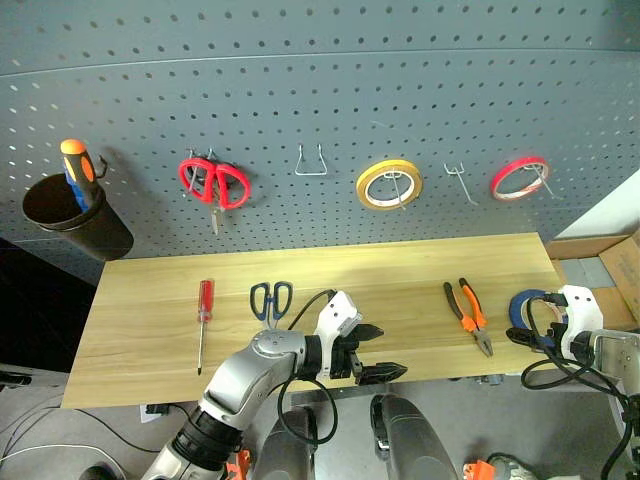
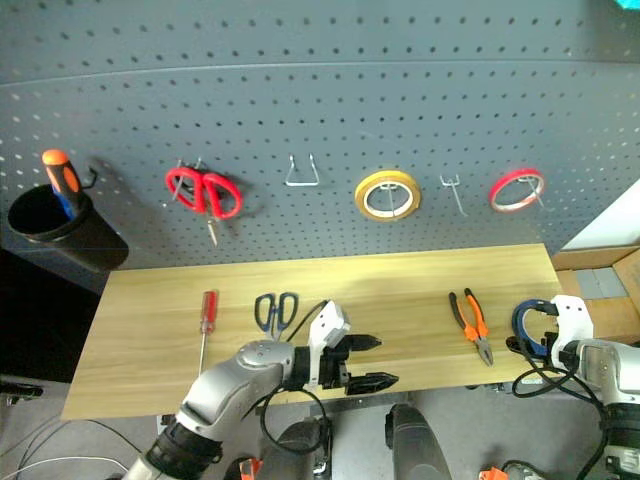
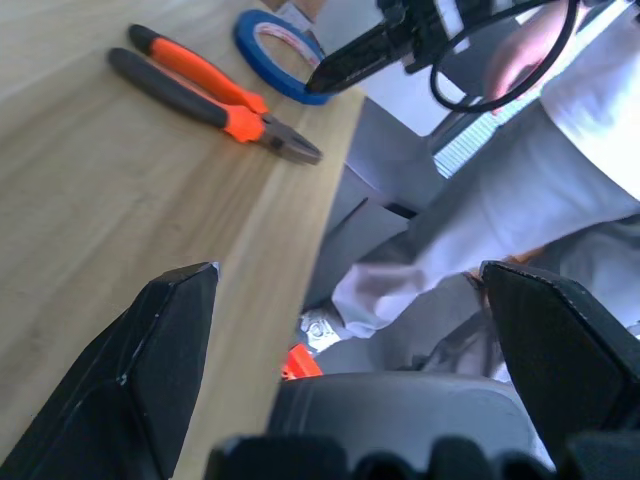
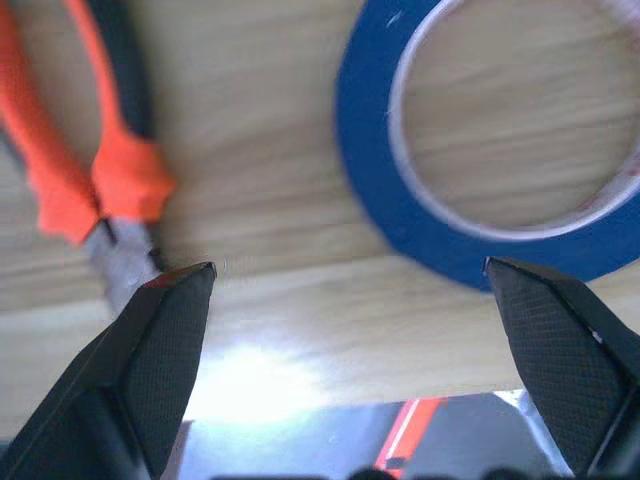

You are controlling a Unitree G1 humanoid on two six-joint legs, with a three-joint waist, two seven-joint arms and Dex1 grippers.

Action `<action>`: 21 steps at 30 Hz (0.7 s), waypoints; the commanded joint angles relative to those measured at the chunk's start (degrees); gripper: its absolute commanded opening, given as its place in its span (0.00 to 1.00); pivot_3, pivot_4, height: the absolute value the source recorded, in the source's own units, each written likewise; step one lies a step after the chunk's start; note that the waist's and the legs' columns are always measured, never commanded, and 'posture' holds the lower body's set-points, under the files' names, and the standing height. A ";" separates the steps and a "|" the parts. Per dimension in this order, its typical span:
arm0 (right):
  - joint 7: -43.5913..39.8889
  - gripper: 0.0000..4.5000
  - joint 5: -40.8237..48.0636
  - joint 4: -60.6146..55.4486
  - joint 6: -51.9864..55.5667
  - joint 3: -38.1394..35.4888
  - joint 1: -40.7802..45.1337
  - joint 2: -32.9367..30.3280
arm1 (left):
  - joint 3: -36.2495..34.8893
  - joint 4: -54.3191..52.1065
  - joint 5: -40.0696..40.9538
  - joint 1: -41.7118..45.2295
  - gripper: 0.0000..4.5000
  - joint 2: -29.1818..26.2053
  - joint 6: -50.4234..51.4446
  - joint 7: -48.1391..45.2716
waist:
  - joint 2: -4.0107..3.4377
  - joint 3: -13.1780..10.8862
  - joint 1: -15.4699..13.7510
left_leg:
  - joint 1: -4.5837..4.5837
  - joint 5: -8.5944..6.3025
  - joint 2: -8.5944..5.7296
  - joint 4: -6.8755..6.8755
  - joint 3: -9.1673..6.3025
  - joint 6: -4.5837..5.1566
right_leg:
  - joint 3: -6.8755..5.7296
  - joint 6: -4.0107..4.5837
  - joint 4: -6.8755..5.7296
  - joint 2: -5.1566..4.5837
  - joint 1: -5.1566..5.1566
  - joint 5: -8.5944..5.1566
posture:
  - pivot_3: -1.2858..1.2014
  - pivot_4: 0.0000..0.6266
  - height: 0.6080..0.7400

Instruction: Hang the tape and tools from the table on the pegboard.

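Tape [image 1: 524, 304], pliers [image 1: 467, 315], scissors [image 1: 271, 299] and screwdriver [image 1: 204, 310] all lie unhung on the worktop [image 1: 400, 270]; both grippers, left [image 1: 378, 352] and right [image 4: 350, 330], gape wide, empty, below the pegboard [image 1: 320, 80].

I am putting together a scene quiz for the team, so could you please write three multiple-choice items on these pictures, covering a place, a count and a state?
1. Where is the thin blue ring of tape?
A. on a pegboard hook
B. at the right end of the light wooden table
C. in the black cup

2. How many rings of tape hang on the dark grey pegboard?
A. two
B. none
C. four

3. How is the left claw?
A. shut on scissors
B. holding pliers
C. open, empty

Key: 1 B, it lies beside the orange-and-black pliers; 2 A, one yellow, one red; 3 C, its fingers stand apart with nothing between.
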State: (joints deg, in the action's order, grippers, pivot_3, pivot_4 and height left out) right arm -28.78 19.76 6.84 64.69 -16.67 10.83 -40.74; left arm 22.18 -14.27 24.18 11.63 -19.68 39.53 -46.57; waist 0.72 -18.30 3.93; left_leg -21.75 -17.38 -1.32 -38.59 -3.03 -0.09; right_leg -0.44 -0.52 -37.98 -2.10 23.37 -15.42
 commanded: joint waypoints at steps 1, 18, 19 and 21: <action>-3.10 0.99 0.45 -2.02 -3.09 1.86 -1.32 -1.08 | -0.41 -4.46 1.03 -2.34 1.00 -0.76 1.28 1.03 | -0.06 -0.35 0.00 | -0.02 0.00 0.00 -0.09 -0.03 0.00 | -0.03 -0.01 -0.03 0.01 0.00 0.00 | 0.46 0.63 1.00; 7.11 0.99 -11.60 6.58 -18.51 9.12 5.87 1.57 | -2.44 -9.66 3.58 -4.50 1.00 -0.95 5.27 4.80 | 0.04 -1.82 -0.54 | -0.20 0.02 -0.04 -0.22 0.03 -0.07 | 0.01 -0.41 0.06 -0.02 0.11 0.19 | 0.47 0.63 1.00; 7.32 0.99 -11.85 7.82 -18.62 9.00 6.78 1.64 | -2.47 -9.78 3.64 -4.61 1.00 -0.99 5.29 4.89 | 0.02 -1.88 -0.56 | -0.21 0.03 -0.04 -0.22 0.03 -0.09 | 0.00 -0.41 0.06 -0.02 0.11 0.19 | 0.47 0.63 1.00; 6.85 0.99 -12.16 9.64 -17.54 9.15 7.74 1.40 | -2.79 -10.17 3.82 -4.90 1.00 -1.18 5.41 5.08 | -0.04 -1.93 -0.59 | -0.26 0.07 -0.05 -0.21 0.06 -0.15 | 0.01 -0.41 0.06 -0.02 0.16 0.19 | 0.47 0.63 1.00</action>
State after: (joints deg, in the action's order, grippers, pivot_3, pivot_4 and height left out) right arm -22.01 8.06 15.56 46.83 -7.14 18.68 -38.57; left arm 19.67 -21.70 26.81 7.57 -20.78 44.74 -41.68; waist 0.68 -20.23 3.33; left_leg -22.02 -17.25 -1.36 -38.80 -2.97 -0.35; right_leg -0.43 -0.93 -37.92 -2.12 23.54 -15.23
